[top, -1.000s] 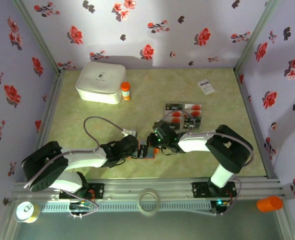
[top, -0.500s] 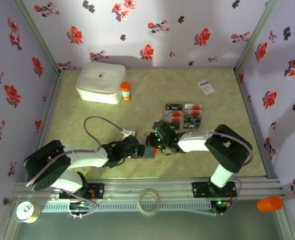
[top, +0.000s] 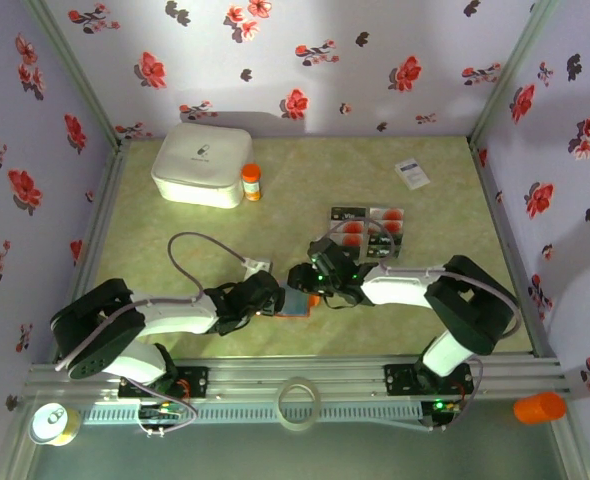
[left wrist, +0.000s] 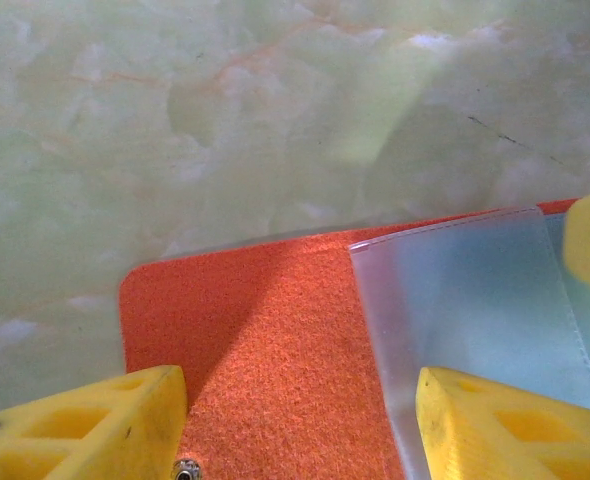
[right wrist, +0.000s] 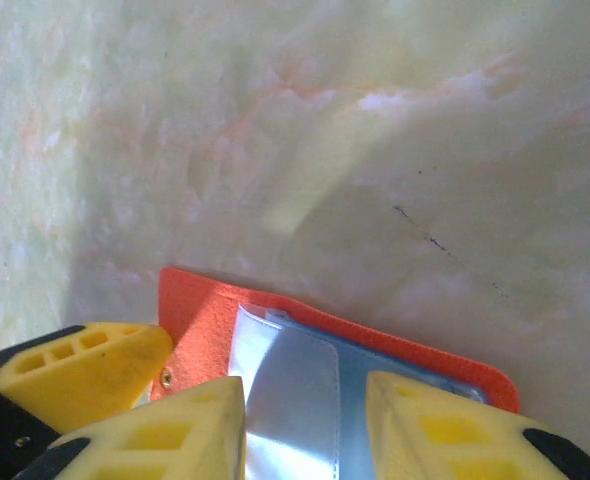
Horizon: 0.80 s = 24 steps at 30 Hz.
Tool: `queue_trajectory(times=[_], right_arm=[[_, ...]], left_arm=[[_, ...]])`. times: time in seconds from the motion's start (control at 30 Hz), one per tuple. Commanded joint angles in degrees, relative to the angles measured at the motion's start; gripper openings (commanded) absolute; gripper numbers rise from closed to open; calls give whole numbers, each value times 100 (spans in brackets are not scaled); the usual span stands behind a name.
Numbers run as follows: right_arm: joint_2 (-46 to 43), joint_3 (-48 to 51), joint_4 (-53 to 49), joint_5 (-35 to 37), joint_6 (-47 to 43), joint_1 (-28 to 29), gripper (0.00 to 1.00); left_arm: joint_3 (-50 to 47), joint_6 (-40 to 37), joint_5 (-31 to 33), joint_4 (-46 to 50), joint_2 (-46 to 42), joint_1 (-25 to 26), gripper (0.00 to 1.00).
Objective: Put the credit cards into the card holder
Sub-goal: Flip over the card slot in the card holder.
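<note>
White arms (top: 170, 318) with black joints (top: 467, 308); grey looping cable (top: 188, 236); yellow hollow-celled tool fingers (left wrist: 85, 425).

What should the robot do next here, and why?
Probably lift the right end effector and reach for the credit cards lying farther back on the table. Its jaws stand apart and empty over the open card holder, which the left end effector straddles.

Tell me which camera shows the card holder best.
Left wrist: the card holder is close up, orange felt and clear pocket plain. Right wrist shows its far edge and sleeve, partly cropped; in the top view it is a small blue-grey patch with orange edges.
</note>
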<state>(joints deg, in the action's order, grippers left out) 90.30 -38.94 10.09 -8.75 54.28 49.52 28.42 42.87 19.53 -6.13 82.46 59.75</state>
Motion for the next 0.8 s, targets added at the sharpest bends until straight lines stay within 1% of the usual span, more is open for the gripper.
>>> queue_trajectory(times=[0.0,0.1,0.43,0.77], right_arm=[[-105,-79,-297,164,-67,-41,42],[-1,-104,-239,98,-50,-46,44],[425,-214,297,-448,152,-47,42],[462,-285,502,-706,280,-60,31]], left_arm=[[-167,26,-388,191,249,28,62],[-171,24,-391,182,245,25,62],[-179,32,-393,178,183,26,62],[-188,30,-354,217,62,28,69]])
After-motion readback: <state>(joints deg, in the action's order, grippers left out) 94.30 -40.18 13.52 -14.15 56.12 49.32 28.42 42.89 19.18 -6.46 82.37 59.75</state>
